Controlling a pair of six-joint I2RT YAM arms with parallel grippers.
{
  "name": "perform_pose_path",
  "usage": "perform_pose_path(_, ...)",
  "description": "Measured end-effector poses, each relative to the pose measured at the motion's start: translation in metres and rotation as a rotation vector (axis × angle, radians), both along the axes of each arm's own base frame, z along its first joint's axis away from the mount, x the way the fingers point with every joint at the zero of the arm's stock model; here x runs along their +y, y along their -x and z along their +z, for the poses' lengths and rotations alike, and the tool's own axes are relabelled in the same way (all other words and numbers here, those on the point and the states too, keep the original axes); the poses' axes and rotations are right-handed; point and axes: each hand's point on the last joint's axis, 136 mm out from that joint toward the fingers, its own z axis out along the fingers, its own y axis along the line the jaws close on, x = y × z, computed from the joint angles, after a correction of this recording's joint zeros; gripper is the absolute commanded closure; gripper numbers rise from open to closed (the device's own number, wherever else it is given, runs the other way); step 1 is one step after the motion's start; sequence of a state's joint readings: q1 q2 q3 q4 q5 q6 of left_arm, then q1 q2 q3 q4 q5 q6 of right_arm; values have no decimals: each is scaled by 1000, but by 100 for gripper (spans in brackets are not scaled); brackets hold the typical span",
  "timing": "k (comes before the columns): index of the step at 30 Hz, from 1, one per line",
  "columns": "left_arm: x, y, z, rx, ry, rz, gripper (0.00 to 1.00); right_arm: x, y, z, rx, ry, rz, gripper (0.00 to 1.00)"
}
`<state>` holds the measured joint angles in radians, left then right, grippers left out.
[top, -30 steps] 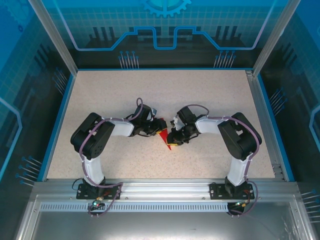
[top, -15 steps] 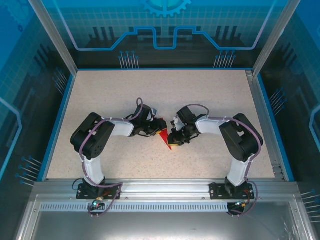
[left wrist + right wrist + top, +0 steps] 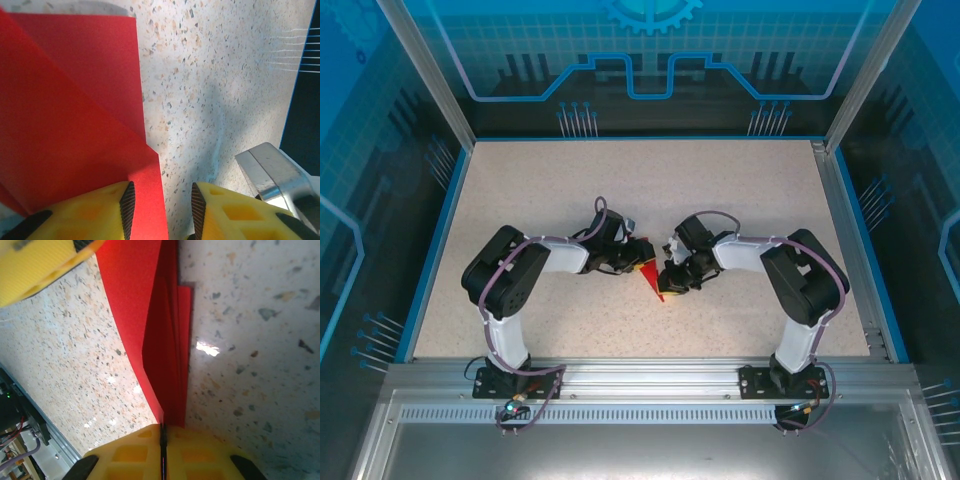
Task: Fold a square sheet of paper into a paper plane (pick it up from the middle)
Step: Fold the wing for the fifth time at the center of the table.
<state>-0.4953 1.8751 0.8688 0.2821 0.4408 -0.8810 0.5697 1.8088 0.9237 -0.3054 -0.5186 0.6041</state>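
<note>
Figure: a robotics lab cell. My left arm [image 3: 508,272] and right arm [image 3: 803,275] are bolted to an aluminium rail [image 3: 650,372] at a speckled table [image 3: 740,190], enclosed by blue panels [image 3: 650,60] printed with gear and circuit motifs.

One folded red sheet of paper [image 3: 655,283], two robot arms [image 3: 520,272] [image 3: 802,272], two end effectors [image 3: 642,256] [image 3: 672,277], one speckled table [image 3: 750,190]

2 arms, left arm [image 3: 510,285] & right arm [image 3: 802,280]: black rounded joint housings, white link segments, purple-grey cables [image 3: 552,241] looped alongside, black base plates [image 3: 515,378]. Left pincer [image 3: 160,212] & right pincer [image 3: 163,452]: yellow fingers [image 3: 95,212] w/ recessed pockets, black ribbed inner faces.
</note>
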Motion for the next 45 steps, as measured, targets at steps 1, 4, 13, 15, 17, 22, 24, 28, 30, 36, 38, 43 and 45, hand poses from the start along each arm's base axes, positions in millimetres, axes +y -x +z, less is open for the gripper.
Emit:
perform_pose_path(1,0,0,0,1,1,-1,61,0,0,-1,1,2,2,92)
perform_pose_path(4,0,0,0,1,1,-1,61,0,1,-3,3,3,5,91)
perform_pose_path(13,0,0,0,2,0,-1,61,-1,3,-1,13,4,7,88)
perform_pose_path(15,0,0,0,2,0,-1,61,-2,4,-1,19,7,7,88)
perform_pose_path(17,0,0,0,3,0,-1,61,-2,5,-1,24,7,8,88)
perform_pose_path(22,0,1,0,3,0,-1,61,-2,6,-2,27,6,9,91)
perform_pose_path(24,0,1,0,3,0,-1,61,-2,6,-2,27,6,9,91)
perform_pose_path(28,0,1,0,4,0,-1,61,-2,6,-2,26,11,9,90)
perform_pose_path(30,0,1,0,4,-1,-1,61,-2,6,-2,25,11,9,87)
perform_pose_path(36,0,1,-1,5,-1,-1,61,-5,11,-1,34,16,13,88)
perform_pose_path(38,0,1,-1,5,-1,-1,61,-7,14,-1,42,21,13,90)
perform_pose_path(43,0,1,0,4,-1,-1,61,-8,15,-2,44,25,16,91)
perform_pose_path(45,0,1,-1,4,-1,-1,61,-8,15,-2,42,31,14,92)
